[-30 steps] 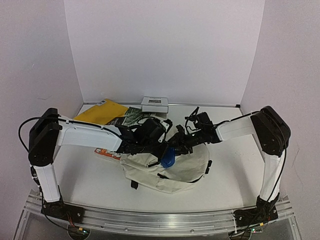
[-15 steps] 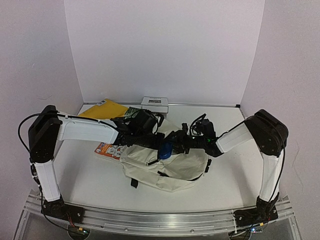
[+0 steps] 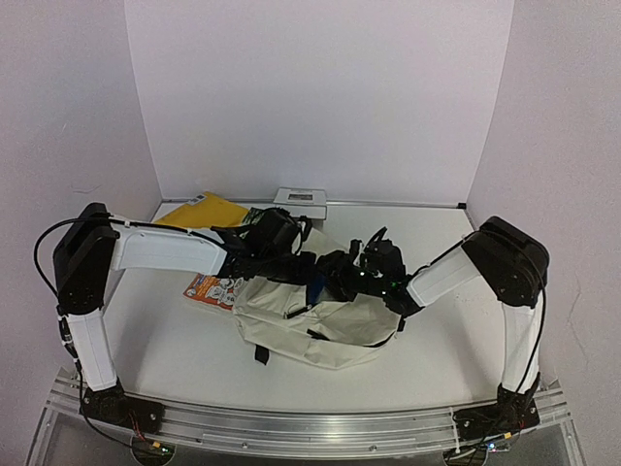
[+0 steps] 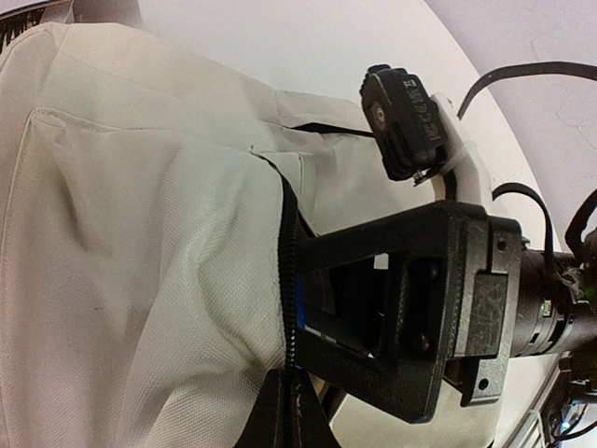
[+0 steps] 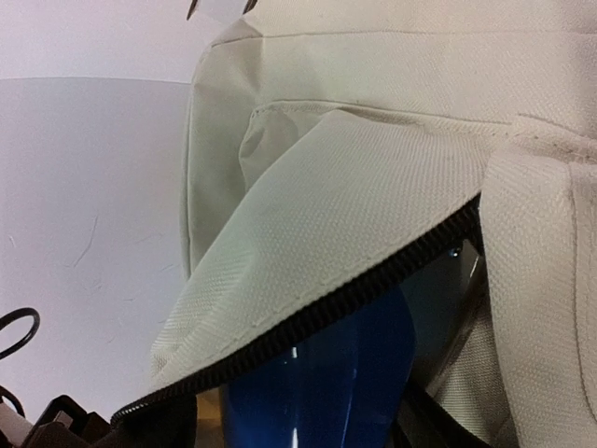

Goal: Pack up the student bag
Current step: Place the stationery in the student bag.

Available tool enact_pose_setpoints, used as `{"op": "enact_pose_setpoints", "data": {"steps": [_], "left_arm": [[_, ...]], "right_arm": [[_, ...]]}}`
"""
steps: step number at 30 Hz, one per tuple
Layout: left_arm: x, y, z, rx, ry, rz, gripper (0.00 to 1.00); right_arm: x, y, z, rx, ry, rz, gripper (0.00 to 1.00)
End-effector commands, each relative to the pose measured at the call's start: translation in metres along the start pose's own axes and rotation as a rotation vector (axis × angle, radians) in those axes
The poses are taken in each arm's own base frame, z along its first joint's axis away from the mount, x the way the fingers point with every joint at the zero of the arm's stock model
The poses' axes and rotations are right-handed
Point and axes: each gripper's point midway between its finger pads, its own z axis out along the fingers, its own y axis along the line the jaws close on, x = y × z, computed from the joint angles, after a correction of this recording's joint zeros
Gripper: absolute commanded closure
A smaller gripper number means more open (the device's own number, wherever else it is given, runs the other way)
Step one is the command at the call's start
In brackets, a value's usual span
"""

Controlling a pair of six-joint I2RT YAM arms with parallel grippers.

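Note:
The student bag (image 3: 320, 330), cream with black zippers, lies mid-table. My left gripper (image 3: 294, 260) is shut on the zipper edge of its opening (image 4: 289, 271); its fingers (image 4: 266, 420) pinch the black edge from below. My right gripper (image 3: 332, 277) is open around a glossy blue object (image 5: 317, 383) and is at the opening; in the left wrist view it (image 4: 410, 317) sits right against the zipper. The cream flap (image 5: 354, 215) covers the top of the blue object. Only a sliver of blue (image 3: 315, 288) shows from above. The right fingers are mostly hidden.
An orange book (image 3: 212, 289) lies left of the bag, partly under it. A yellow book (image 3: 194, 214) and a dark green one (image 3: 254, 219) lie at the back left. A white box (image 3: 301, 201) stands by the back wall.
My right gripper has moved back and pushed the blue object under the bag's flap, so less of it shows. My left gripper has shifted slightly back, still holding the zipper edge.

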Motion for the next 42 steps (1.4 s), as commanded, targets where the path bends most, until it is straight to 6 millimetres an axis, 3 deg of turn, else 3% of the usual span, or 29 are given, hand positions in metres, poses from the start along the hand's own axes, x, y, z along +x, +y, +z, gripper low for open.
{"op": "enact_pose_setpoints", "data": {"steps": [1,8,16,25,34,38,42], "left_arm": [[-0.032,-0.008,-0.024,0.046,-0.094,-0.039,1.0],[-0.037,-0.01,-0.023,0.053,-0.094,-0.02,1.0],[-0.036,-0.012,-0.022,0.057,-0.086,0.0,1.0],[-0.037,-0.012,-0.021,0.056,-0.087,-0.001,1.0],[-0.033,-0.02,-0.019,0.101,-0.061,0.021,1.0],[-0.033,-0.024,-0.018,0.121,-0.055,0.025,1.0],[-0.03,-0.027,-0.014,0.136,-0.039,0.025,1.0]], "right_arm": [[-0.022,0.055,-0.017,-0.024,-0.092,-0.154,0.26],[-0.022,0.03,-0.046,0.2,-0.09,-0.212,0.18],[0.011,0.024,-0.037,0.176,0.061,-0.197,0.49],[0.021,0.009,-0.022,0.182,0.106,-0.176,0.62],[0.022,0.042,0.002,0.003,0.122,-0.222,0.73],[0.034,0.044,0.018,-0.036,0.154,-0.25,0.74],[0.042,0.061,0.021,-0.104,0.149,-0.302,0.72]]}}
